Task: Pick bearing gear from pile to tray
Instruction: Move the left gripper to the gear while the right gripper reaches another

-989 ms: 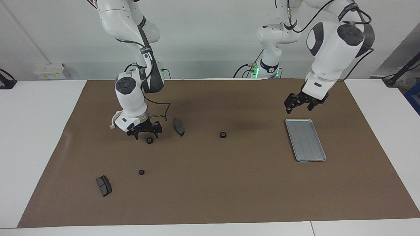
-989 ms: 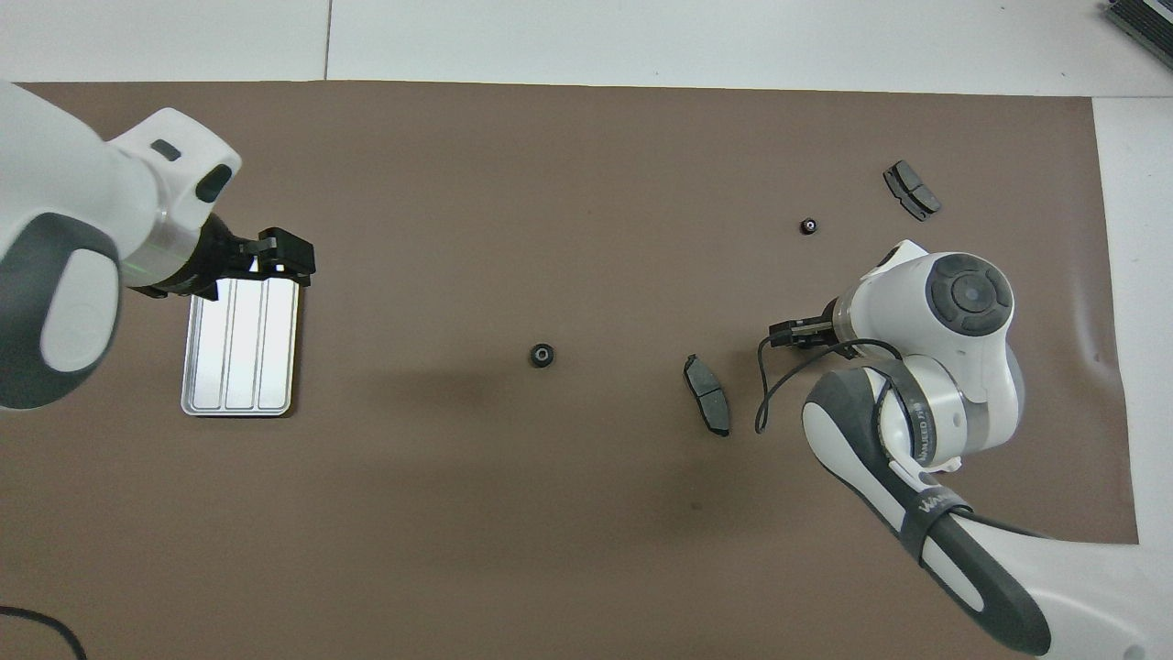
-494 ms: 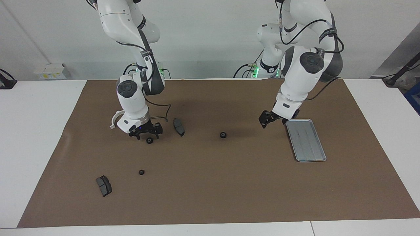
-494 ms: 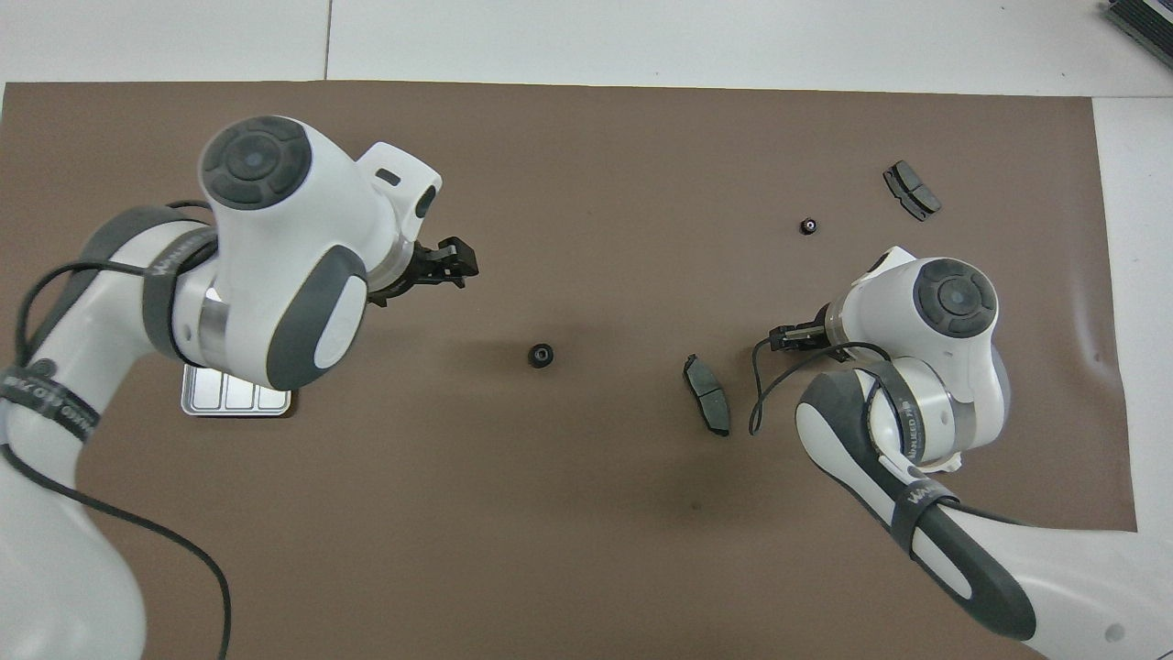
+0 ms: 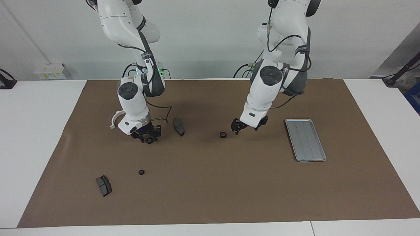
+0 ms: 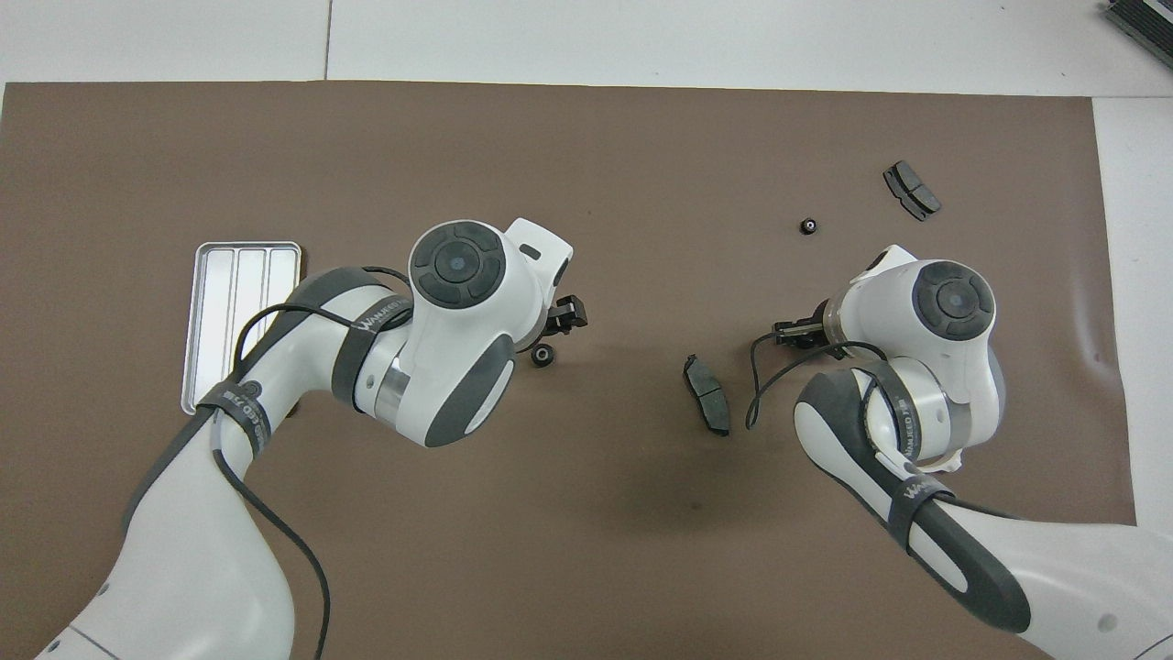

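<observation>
Left claw (image 5: 237, 129) left tray (image 5: 305, 140), now beside gear (image 5: 223, 134), open, empty | right claw (image 5: 148, 137): grip unclear | brown mat (image 5: 229, 190)

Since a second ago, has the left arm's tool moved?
Yes. The left tool has left the flat silver-grey metal tray and swung toward the table's middle, now beside the small black round gear.

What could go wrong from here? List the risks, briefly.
1. The right gripper is down at a small gear; so small and round a part could slip or roll out of a grasp.
2. A brake pad lies close beside it, and the wrist's loose cable might snag it.
3. The open left gripper hangs beside the middle gear, not over it, so a descent could knock it away.
</observation>
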